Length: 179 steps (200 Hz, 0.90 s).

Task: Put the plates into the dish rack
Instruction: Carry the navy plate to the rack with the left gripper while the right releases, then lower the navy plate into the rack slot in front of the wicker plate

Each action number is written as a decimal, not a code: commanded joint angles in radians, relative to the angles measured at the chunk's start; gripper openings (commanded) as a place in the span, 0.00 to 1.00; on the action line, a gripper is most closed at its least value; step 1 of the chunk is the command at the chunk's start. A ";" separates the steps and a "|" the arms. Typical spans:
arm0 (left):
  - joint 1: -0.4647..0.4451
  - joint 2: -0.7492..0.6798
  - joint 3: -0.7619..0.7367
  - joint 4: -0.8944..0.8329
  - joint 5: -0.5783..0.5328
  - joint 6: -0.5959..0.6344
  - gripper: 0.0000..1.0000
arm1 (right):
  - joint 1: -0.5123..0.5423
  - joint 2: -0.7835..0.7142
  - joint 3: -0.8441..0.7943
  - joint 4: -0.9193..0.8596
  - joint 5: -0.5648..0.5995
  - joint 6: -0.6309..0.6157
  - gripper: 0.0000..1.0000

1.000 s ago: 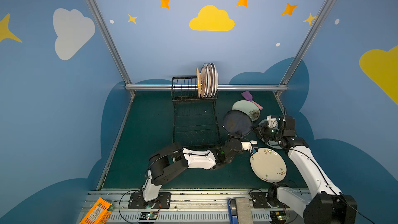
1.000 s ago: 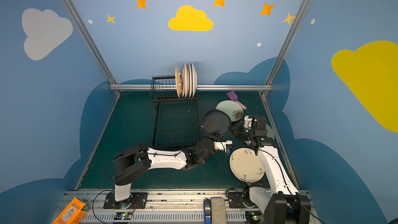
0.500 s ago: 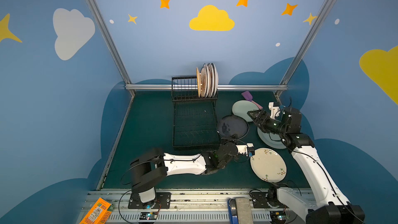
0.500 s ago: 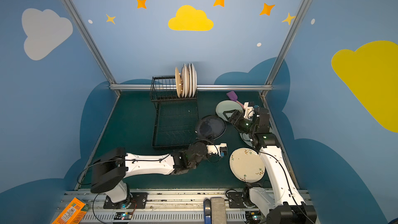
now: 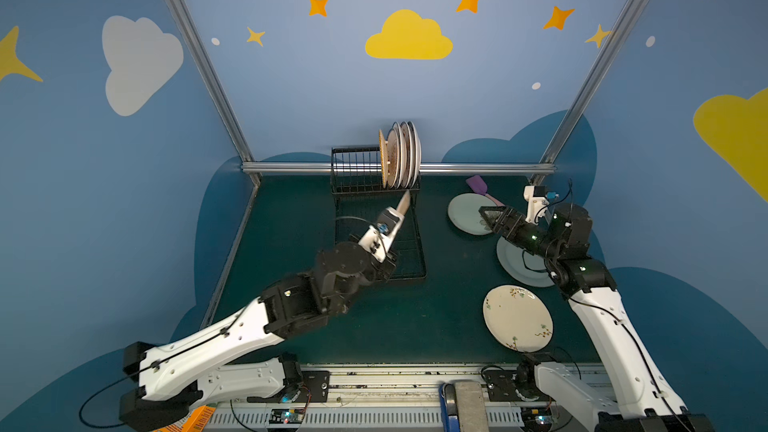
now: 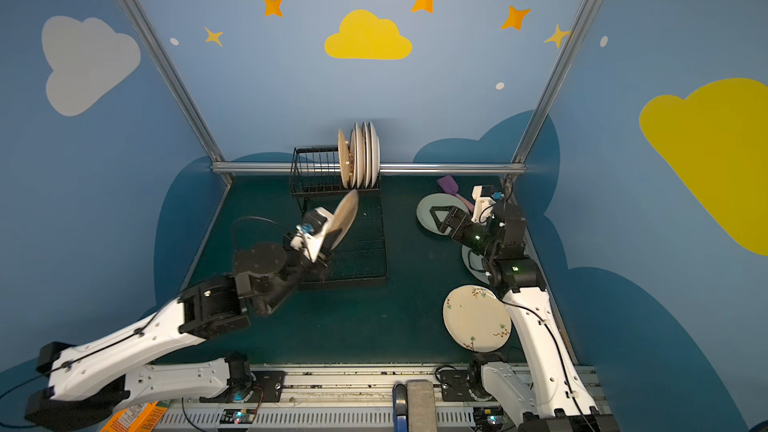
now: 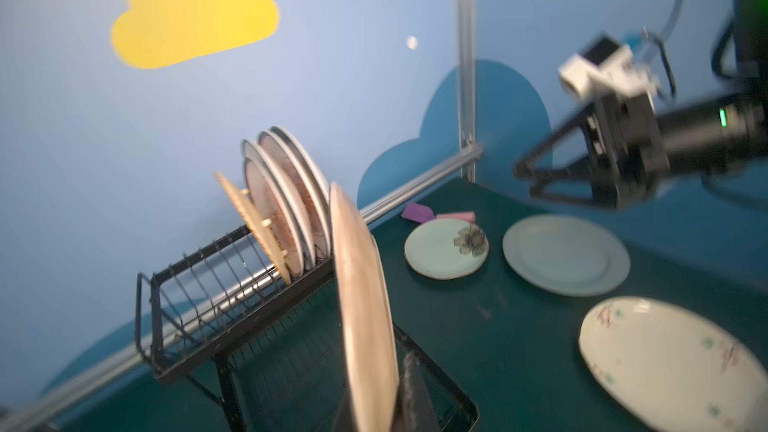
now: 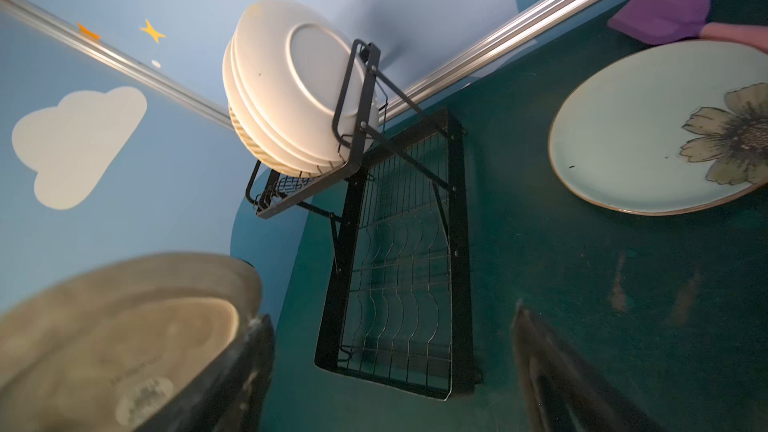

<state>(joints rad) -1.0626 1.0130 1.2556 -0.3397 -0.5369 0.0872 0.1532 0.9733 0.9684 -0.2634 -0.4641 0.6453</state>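
Observation:
My left gripper [image 5: 395, 220] [image 7: 374, 403] is shut on the lower rim of a plate [image 5: 404, 202] [image 6: 347, 214] [image 7: 360, 305] with a beige underside. It holds that plate on edge and tilted, above the flat lower tray of the black wire dish rack [image 5: 356, 170] [image 6: 315, 170] [image 8: 399, 284]. Several plates [image 5: 401, 155] [image 7: 286, 209] [image 8: 291, 97] stand upright in the rack's upper tier. My right gripper [image 5: 488, 214] [image 8: 395, 367] is open and empty, hovering over a pale green flower plate [image 5: 463, 211] [image 8: 648, 126]. A plain pale green plate [image 5: 515, 270] [image 7: 565, 255] lies partly under the right arm.
A cream floral plate [image 5: 517, 317] [image 7: 665, 359] lies flat at the front right. A purple-and-pink spatula [image 5: 478, 185] [image 8: 660, 14] rests by the back rail, touching the flower plate. An orange box [image 5: 199, 419] sits below the table's front edge.
The left gripper has lifted the dark plate off the table and swung it up on edge over the rack's tray. The right gripper has opened and risen.

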 commanded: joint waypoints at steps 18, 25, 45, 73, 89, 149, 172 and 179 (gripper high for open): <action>0.194 0.044 0.235 -0.201 0.073 -0.366 0.04 | 0.081 0.025 -0.030 0.042 -0.009 -0.063 0.88; 0.228 0.063 0.266 -0.201 0.090 -0.384 0.04 | 0.099 0.033 -0.031 0.045 -0.008 -0.067 0.88; 0.319 0.133 0.361 -0.201 0.159 -0.409 0.04 | 0.152 0.039 -0.033 0.046 0.020 -0.095 0.88; 0.443 0.252 0.491 -0.205 0.265 -0.448 0.04 | 0.201 0.045 -0.039 0.033 0.031 -0.135 0.88; 0.504 0.322 0.557 -0.206 0.319 -0.459 0.04 | 0.216 0.047 -0.050 0.026 0.029 -0.146 0.88; 0.654 0.533 0.741 -0.219 0.475 -0.465 0.04 | 0.227 0.043 -0.086 0.037 0.008 -0.142 0.88; 0.673 0.579 0.796 -0.218 0.484 -0.468 0.04 | 0.230 0.055 -0.097 0.045 0.002 -0.136 0.88; 0.676 0.591 0.811 -0.218 0.485 -0.468 0.04 | 0.232 0.059 -0.101 0.049 -0.003 -0.134 0.88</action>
<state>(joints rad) -0.3992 1.6093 1.9739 -0.6548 -0.0910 -0.3721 0.3759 1.0180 0.8852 -0.2413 -0.4500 0.5156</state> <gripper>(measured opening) 0.107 0.883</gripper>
